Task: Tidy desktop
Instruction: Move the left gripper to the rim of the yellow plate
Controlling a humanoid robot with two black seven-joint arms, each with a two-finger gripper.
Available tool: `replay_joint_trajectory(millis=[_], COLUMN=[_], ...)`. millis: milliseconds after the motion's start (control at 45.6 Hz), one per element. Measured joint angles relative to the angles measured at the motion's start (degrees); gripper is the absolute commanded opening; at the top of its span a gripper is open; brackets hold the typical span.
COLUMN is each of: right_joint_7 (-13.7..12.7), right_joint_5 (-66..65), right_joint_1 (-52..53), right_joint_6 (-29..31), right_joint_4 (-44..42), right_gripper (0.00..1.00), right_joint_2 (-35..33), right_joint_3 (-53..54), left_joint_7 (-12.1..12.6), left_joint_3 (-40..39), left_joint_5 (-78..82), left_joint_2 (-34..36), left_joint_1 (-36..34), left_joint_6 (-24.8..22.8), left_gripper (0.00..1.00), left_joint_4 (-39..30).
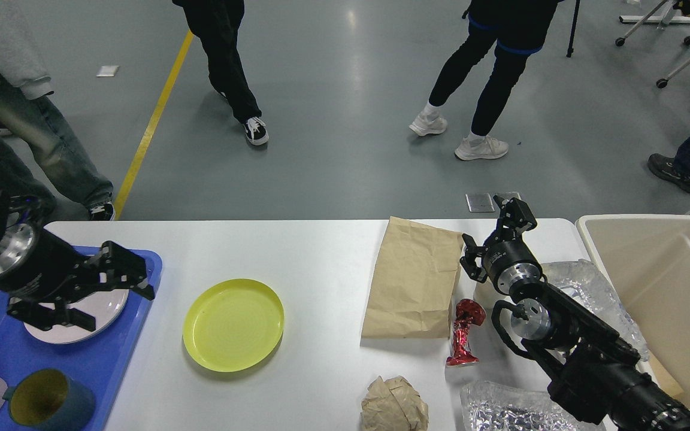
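The white tabletop (321, 251) runs lengthwise left to right. The left gripper (120, 299) is spread wide and empty; the right gripper (495, 230) also gapes, empty.

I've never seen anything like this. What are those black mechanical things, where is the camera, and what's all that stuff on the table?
The camera sits in a robot's head, looking down over its own two black arms. Each ends in a two-finger claw: the left claw is open above a blue tray, the right claw hovers near a flat paper bag; neither holds anything. On the white desktop lie a yellow plate, a red wrapper, a crumpled paper ball and clear plastic packaging. The tray carries a pale plate and two cups. A beige bin stands at the right.
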Motion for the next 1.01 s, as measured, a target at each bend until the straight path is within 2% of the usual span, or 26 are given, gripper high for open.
replay_joint_trajectory(millis=[175, 329, 416, 548, 658, 789, 1008], right_joint_7=[0.0, 0.0, 0.0, 0.0, 0.0, 0.0, 0.0], right_joint_5=[0.0, 0.0, 0.0, 0.0, 0.0, 0.0, 0.0], right_joint_1=[0.0, 0.0, 0.0, 0.0, 0.02, 0.02, 0.02], right_joint_6=[0.03, 0.04, 0.04, 0.04, 0.04, 0.04, 0.03], right_joint_4=[-0.06, -0.07, -0.07, -0.07, -0.07, -0.06, -0.01], right_gripper=[1.0, 1.0, 1.0, 1.0, 1.0, 1.0, 1.0], right_joint_2=[0.0, 0.0, 0.0, 0.0, 0.0, 0.0, 0.0], right_joint_3=[0.0, 0.01, 0.01, 0.01, 0.0, 0.01, 0.01], left_joint_7=[0.32, 1.68, 4.44, 10.26, 13.15, 14.23, 13.96], left_joint_3=[-5.82, -8.57, -10.39, -15.37, -17.75, -18.43, -20.96], left_joint_5=[-1.64, -7.91, -11.63, -14.33, -16.09, -17.56, -17.84], left_joint_2=[-5.07, -12.85, -15.53, -16.41, -16.21, -16.18, -15.83], left_joint_1=[2.71, 8.73, 12.45, 17.48, 20.9, 24.89, 29.63], left_joint_6=[1.64, 9.0, 13.74, 21.35, 28.79, 35.56, 42.75], left_gripper=[0.97, 0.97, 0.97, 0.96, 0.96, 0.95, 0.95], left_joint_4=[0.2, 0.57, 0.6, 0.62, 0.82, 1.12, 2.39])
